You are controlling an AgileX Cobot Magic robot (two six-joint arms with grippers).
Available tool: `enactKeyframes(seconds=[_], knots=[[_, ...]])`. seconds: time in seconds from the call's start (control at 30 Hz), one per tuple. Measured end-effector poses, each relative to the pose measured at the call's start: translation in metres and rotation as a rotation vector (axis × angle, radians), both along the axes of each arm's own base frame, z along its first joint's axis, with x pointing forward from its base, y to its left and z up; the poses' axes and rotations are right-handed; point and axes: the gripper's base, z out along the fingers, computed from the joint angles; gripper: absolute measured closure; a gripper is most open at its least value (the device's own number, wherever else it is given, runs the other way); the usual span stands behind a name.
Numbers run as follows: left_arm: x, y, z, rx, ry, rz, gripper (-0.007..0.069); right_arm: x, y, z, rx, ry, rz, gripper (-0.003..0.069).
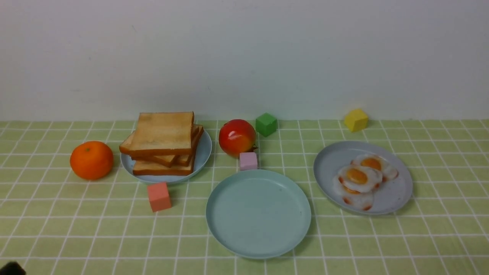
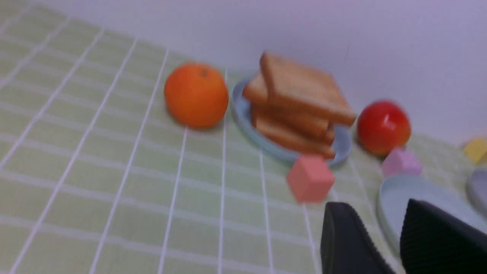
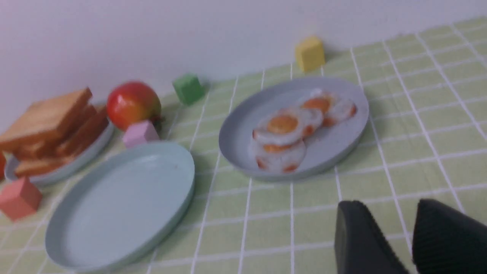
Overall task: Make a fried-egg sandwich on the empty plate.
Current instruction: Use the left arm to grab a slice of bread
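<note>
The empty plate point(image 1: 258, 214), pale teal-green, sits at the front middle; it also shows in the left wrist view point(image 2: 399, 194) and the right wrist view point(image 3: 121, 201). No fried-egg sandwich is in view. Several loose toast slices point(image 1: 164, 143) are stacked on a pale-blue plate point(image 1: 204, 151) at the left. Three toy fried eggs point(image 1: 359, 177) lie on a grey-blue plate point(image 1: 397, 194) at the right. My left gripper point(image 2: 376, 205) is open and empty, well above the cloth near the teal plate's left side. My right gripper point(image 3: 390, 203) is open and empty, in front of the egg plate.
An orange point(image 1: 91, 159) lies left of the toast. A red apple point(image 1: 237, 137) and a pink-violet cube point(image 1: 248, 160) sit behind the teal plate. A salmon cube point(image 1: 159, 196), a green cube point(image 1: 266, 124) and a yellow cube point(image 1: 356, 120) stand about. A white wall closes the back.
</note>
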Motion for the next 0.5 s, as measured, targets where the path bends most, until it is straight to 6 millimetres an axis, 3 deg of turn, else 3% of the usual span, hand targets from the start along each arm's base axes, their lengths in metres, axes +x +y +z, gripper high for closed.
enactKeyframes(seconds=[0.1, 0.3, 0.5], knots=[[-0.001, 0.001, 0.014, -0.017, -0.15, 0.011, 0.0386, 0.001, -0.003, 0.007, 0.028, -0.074, -0.035, 0.0418], [-0.002, 0.002, 0.022, -0.028, -0.243, 0.018, 0.0386, 0.001, -0.004, 0.01, 0.042, -0.107, -0.052, 0.0418], [-0.005, 0.003, 0.033, -0.101, -0.36, 0.02, 0.0386, 0.001, -0.014, 0.027, 0.254, -0.276, -0.154, 0.0418]])
